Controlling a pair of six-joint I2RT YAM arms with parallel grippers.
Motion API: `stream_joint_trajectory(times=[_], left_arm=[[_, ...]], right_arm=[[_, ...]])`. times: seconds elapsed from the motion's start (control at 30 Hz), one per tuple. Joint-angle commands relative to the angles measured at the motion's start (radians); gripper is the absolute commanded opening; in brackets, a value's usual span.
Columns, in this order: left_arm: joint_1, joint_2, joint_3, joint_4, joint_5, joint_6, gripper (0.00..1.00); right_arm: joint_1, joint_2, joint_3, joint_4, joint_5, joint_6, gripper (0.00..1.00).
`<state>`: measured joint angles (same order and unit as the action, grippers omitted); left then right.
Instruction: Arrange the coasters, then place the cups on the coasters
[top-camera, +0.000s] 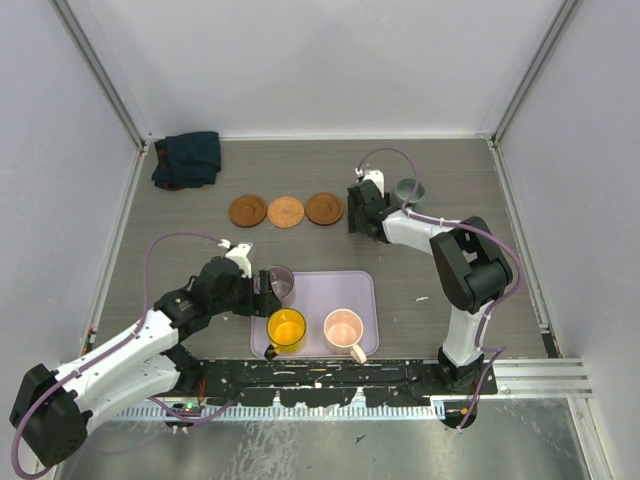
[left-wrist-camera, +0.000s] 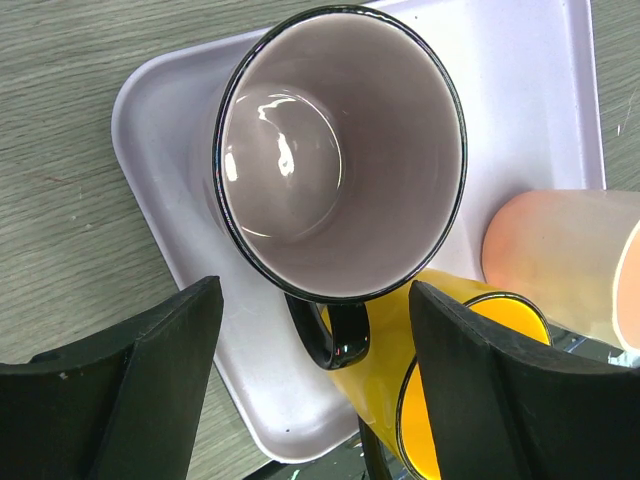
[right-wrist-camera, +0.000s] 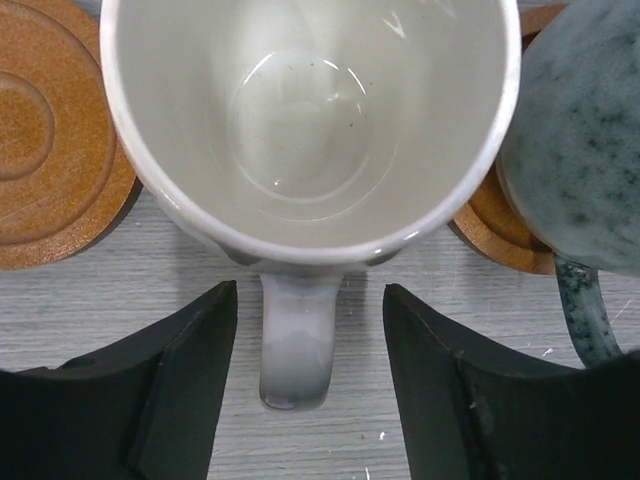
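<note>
The right gripper (right-wrist-camera: 310, 300) hangs over the far side of the grey wood-grain table (top-camera: 450, 165), at the right end of a row of flat round brown wooden coasters (top-camera: 286, 211). Its jaws stand apart on either side of the handle of a glossy cream white cup (right-wrist-camera: 300, 110), with a clear gap on each side, so they hold nothing. In the right wrist view one ridged orange-brown coaster (right-wrist-camera: 40, 130) lies just left of this cup. Another coaster (right-wrist-camera: 500, 235) shows from under the speckled grey-green cup (right-wrist-camera: 580, 130) on its right. Whether a coaster lies beneath the white cup cannot be told (the cup's own body hides the spot).

The left gripper (left-wrist-camera: 315, 300) is at the far left corner of the lavender rectangular plastic tray (left-wrist-camera: 170, 230). Its two black fingers (left-wrist-camera: 150, 370) are spread wide, flanking the black handle of the translucent purple cup (left-wrist-camera: 340, 150) without touching it. That cup stands upright on the tray, empty, with a dark rim. Just beside it on the tray are the yellow-orange cup (left-wrist-camera: 450, 400) and the pale pink cup (left-wrist-camera: 560, 260), close together.

From above, three coasters lie in a line, bare. A crumpled dark blue-green cloth (top-camera: 187, 158) lies in the far left corner.
</note>
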<state>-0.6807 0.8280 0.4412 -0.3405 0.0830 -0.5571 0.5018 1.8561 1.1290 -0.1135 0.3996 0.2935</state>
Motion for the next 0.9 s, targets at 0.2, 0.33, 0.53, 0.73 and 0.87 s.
stream_joint_trajectory(times=[0.2,0.33,0.53,0.73,0.87], left_arm=[[-0.006,-0.075,0.001,0.011,0.049,0.012,0.78],[-0.006,-0.113,-0.002,-0.022,0.039,0.016,0.79],[-0.005,-0.071,-0.005,-0.016,0.035,0.011,0.79],[-0.006,-0.009,-0.009,0.017,0.033,0.005,0.75],[-0.007,0.032,-0.01,0.036,0.025,-0.001,0.7]], right_arm=[[0.011,-0.172,-0.075,0.003,0.011,0.03,0.8],[0.024,-0.235,-0.108,-0.009,0.012,0.032,0.82],[0.041,-0.327,-0.149,-0.025,0.019,0.041,0.82],[0.057,-0.409,-0.169,-0.052,0.031,0.039,0.82],[0.069,-0.447,-0.186,-0.056,0.027,0.043,0.82]])
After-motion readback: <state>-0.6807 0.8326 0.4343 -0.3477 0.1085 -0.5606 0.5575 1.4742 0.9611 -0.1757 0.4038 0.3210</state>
